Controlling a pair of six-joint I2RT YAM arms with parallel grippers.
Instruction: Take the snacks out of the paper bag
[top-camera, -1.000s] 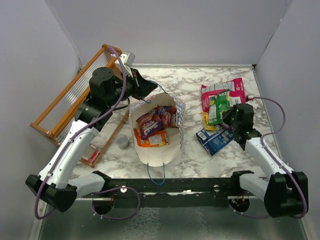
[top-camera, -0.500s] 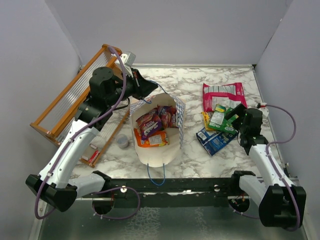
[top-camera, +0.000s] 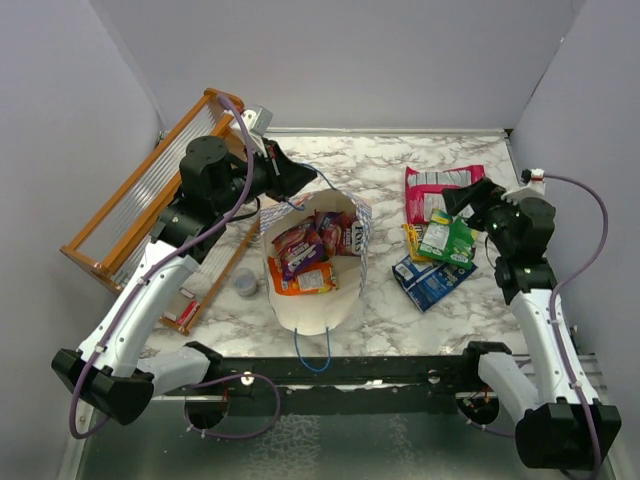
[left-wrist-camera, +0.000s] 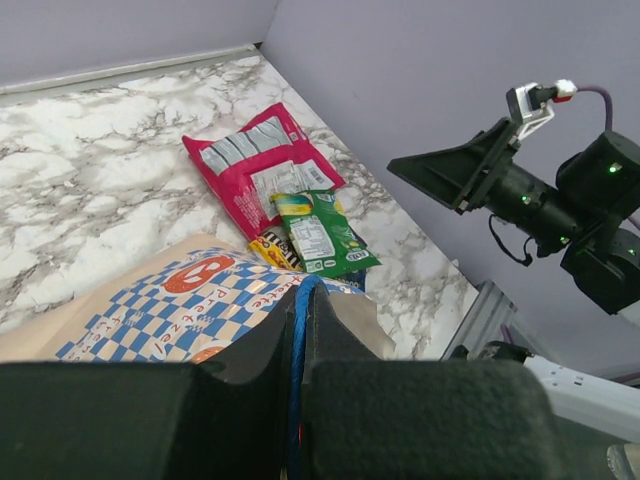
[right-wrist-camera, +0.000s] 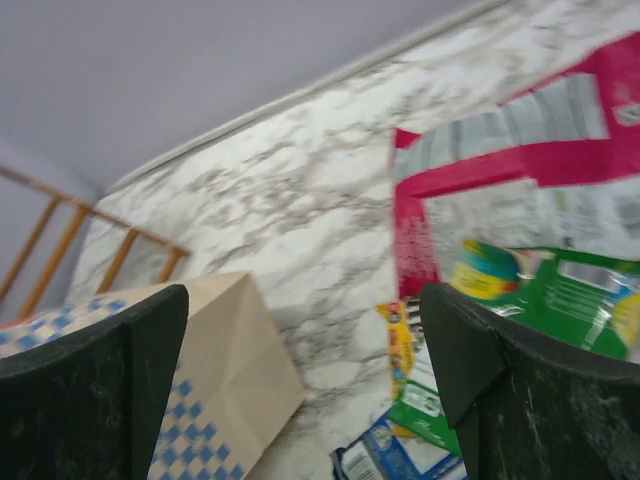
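Observation:
The checkered paper bag (top-camera: 312, 308) lies open in the middle of the table with several snacks (top-camera: 303, 255) inside. My left gripper (top-camera: 298, 184) is shut on the bag's blue string handle (left-wrist-camera: 297, 325) at its far rim. To the right of the bag lie a pink-red pouch (top-camera: 438, 186), a green packet (top-camera: 447, 239), a yellow bar (top-camera: 411, 243) and a blue packet (top-camera: 430, 281). Over that pile my right gripper (top-camera: 464, 196) hangs open and empty. In the right wrist view the bag (right-wrist-camera: 205, 385), pouch (right-wrist-camera: 520, 150) and green packet (right-wrist-camera: 565, 290) show between its fingers (right-wrist-camera: 105, 385).
An orange wooden rack (top-camera: 140, 210) leans at the back left beside the left arm. A small grey-blue cup (top-camera: 246, 286) stands left of the bag, and a small red-and-white box (top-camera: 185, 308) lies by the rack. Walls close in at the back and on both sides.
My right gripper opened, left the green packet on the pile, then rose. The left arm held still with the handle.

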